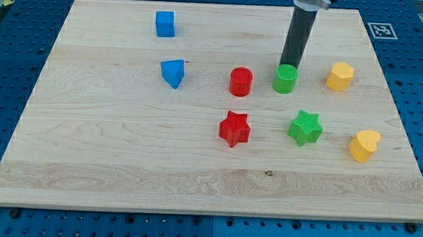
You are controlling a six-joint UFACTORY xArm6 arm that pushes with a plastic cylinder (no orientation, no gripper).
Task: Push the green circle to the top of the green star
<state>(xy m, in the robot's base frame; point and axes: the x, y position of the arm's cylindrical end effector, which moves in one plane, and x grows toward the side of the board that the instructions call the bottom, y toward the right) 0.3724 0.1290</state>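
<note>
Wooden board, my tip touching green circle, above green star

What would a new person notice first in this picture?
First, the dark rod coming down from the view's top, with my tip at the top edge of the green circle. Just below, slightly right, is the green star; a red circle stands left of the green circle.
</note>
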